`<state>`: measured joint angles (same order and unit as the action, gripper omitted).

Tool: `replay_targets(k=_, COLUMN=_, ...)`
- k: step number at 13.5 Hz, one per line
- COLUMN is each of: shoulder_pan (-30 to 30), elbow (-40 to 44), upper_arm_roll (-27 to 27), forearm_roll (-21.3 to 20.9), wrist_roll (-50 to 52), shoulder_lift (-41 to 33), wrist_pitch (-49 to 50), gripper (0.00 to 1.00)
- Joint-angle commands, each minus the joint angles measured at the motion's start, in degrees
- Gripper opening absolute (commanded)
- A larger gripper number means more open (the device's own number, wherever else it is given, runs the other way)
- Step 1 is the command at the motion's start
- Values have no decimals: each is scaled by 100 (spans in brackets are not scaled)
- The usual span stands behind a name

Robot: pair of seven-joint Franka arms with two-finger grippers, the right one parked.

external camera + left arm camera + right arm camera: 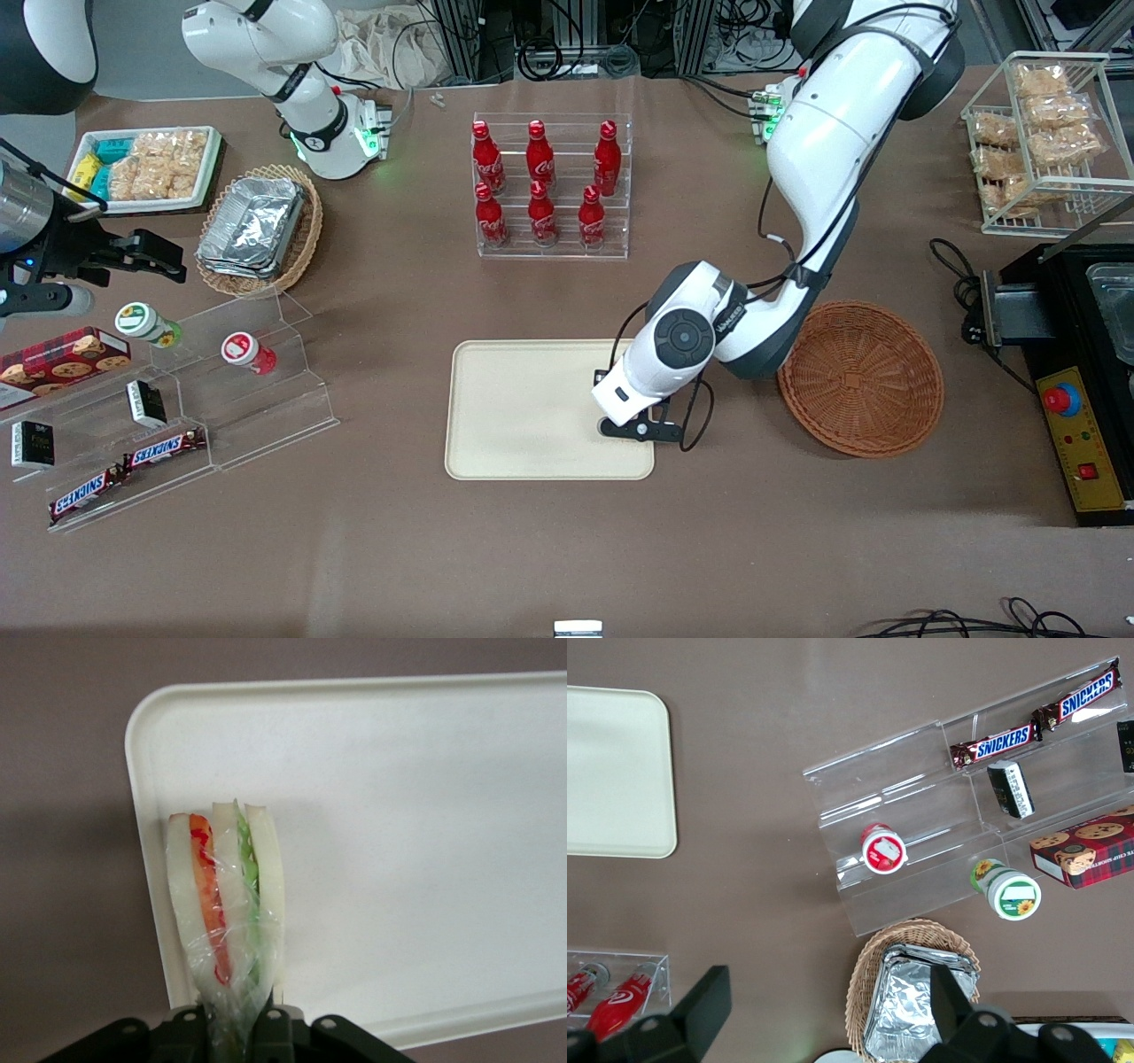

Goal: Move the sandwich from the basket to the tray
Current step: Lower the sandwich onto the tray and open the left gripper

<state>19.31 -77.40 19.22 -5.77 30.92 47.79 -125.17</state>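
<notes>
Brown matting covers the whole table (567, 549), and near its middle lies the cream tray (523, 416), flat, with rounded corners and a low rim. Over the tray's end nearest the working arm hangs the left gripper (640, 430), its black fingers pointing down at the tray; the wrist view shows the gripper (237, 1028) with its jaws closed narrowly on the wrapped sandwich (226, 899), pinching the crinkled clear film at the wedge's narrow end. That wedge stands on edge between the fingers, white bread slices with an orange-red stripe and a green stripe showing through the wrap, and it is over the bare tray surface (399, 842) close to one rounded corner (whether it already touches the tray I cannot tell). In the front view the sandwich itself is hidden under the arm's wrist. Just beside the tray, toward the working arm's end of the table, sits the round reddish-brown basket (861, 377) with nothing visible in it. Farther from the front camera than the tray stands a clear rack of red bottles (549, 186). Toward the parked arm's end are a paler wicker basket of foil containers (257, 229), a white tray of snack packets (146, 168), and a stepped clear display (221, 390) with two Snickers bars (124, 470) on its lowest step.
</notes>
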Motion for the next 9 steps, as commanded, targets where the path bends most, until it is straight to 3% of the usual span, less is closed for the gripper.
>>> replay_targets(k=1, shoulder_pan=46, elbow=182, upper_arm_roll=-15, forearm_roll=-82, wrist_roll=-24, shoulder_lift=169, wrist_pitch=19, gripper=45)
replay_targets(k=2, shoulder_pan=38, elbow=182, upper_arm_roll=-15, forearm_roll=-73, wrist_roll=-7, shoulder_lift=161, wrist_pitch=28, gripper=82)
replay_targets(k=3, shoulder_pan=37, elbow=182, upper_arm_roll=-15, forearm_roll=-38, wrist_roll=80, shoulder_lift=152, wrist_pitch=80, gripper=99)
replay_targets(k=6, shoulder_pan=-15, elbow=199, upper_arm_roll=-6, forearm_roll=6, wrist_roll=29, shoulder_lift=73, wrist_pitch=176, gripper=99)
replay_targets(k=9, shoulder_pan=-173, elbow=226, upper_arm_roll=12, forearm_roll=24, wrist_roll=-7, shoulder_lift=-540, wrist_pitch=1097, gripper=99)
